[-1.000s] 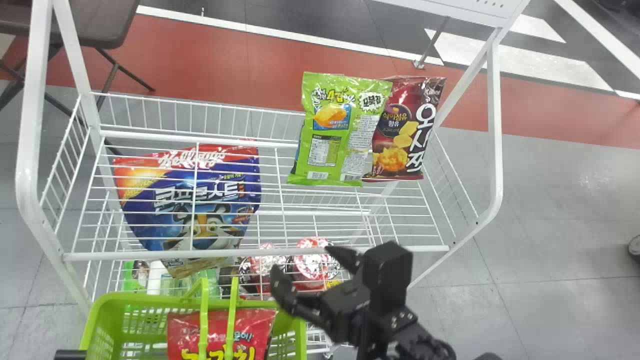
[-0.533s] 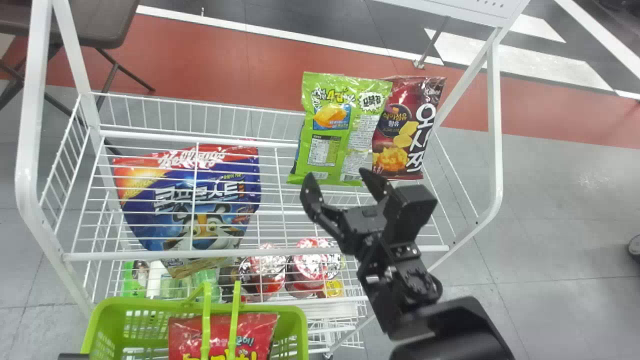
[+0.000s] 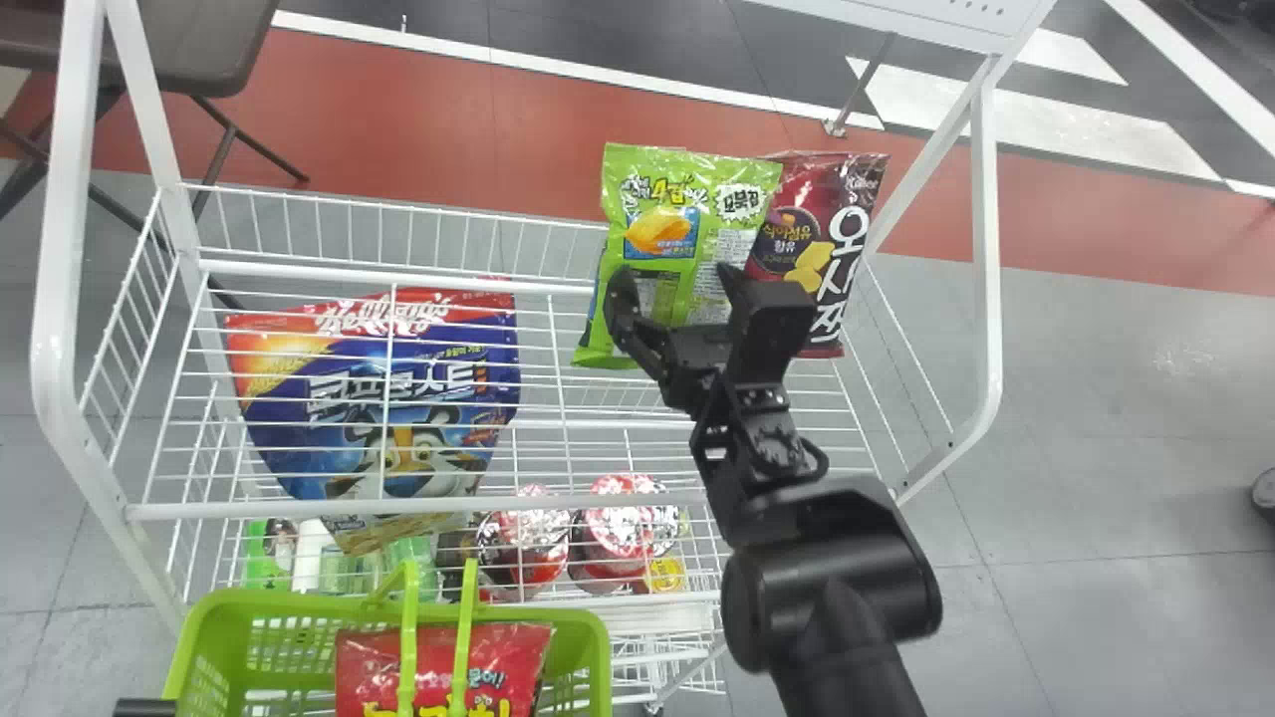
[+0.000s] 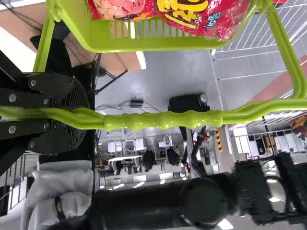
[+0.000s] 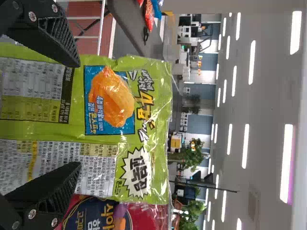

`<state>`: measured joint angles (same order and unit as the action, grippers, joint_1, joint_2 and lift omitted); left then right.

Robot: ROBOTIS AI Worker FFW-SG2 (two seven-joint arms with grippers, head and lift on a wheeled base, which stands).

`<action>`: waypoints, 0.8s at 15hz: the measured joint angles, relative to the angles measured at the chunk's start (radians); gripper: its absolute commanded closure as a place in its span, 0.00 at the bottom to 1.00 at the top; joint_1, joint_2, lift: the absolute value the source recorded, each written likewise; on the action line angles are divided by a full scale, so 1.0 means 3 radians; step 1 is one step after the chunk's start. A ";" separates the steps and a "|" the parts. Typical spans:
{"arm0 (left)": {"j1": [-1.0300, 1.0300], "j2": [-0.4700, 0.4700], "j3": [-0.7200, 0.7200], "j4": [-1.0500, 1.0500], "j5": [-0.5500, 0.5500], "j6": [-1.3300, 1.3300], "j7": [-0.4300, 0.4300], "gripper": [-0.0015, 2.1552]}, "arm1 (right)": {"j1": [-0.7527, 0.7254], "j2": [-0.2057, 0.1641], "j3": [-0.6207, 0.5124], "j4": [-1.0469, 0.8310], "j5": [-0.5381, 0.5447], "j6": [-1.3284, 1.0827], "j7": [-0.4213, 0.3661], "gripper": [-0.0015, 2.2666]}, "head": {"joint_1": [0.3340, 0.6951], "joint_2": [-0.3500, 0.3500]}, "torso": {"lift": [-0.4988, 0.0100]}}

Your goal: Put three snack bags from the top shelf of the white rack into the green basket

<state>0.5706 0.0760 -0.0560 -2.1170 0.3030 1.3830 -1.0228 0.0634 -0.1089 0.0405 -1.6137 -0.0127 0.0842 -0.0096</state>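
Observation:
My right gripper (image 3: 677,289) stands open in front of the green snack bag (image 3: 687,224) on the rack's top shelf (image 3: 468,500). In the right wrist view the gripper (image 5: 72,117) has its two fingers apart, with the green bag (image 5: 108,163) between and behind them. A dark red snack bag (image 3: 862,199) stands partly behind the green one, to its right. In the left wrist view my left gripper (image 4: 79,115) is shut on the handle (image 4: 163,120) of the green basket (image 4: 144,46). A red snack bag (image 3: 498,657) lies in the basket (image 3: 224,612), below the rack's front.
A blue and red cereal bag (image 3: 379,398) lies at the left of the rack. Red-lidded cups (image 3: 613,528) stand on a lower level. White rack posts (image 3: 60,299) rise at both sides, and a dark chair (image 3: 189,50) is behind at the far left.
My right arm has come up and forward from beside the basket, over the shelf's front edge, to the green bag. The basket has shifted slightly; the bags on the shelf have not moved.

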 measured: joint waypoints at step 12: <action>-0.0010 0.0002 0.0003 -0.0001 -0.0018 0.0000 -0.0006 1.00 | 0.0405 0.0000 -0.0010 -0.0550 -0.0041 0.0067 0.0237 0.94 | 1.00 0.00 | 0.98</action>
<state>0.5675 0.0767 -0.0551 -2.1173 0.2975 1.3830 -1.0247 0.1850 -0.1091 0.0375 -1.7789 -0.0251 0.1043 0.0614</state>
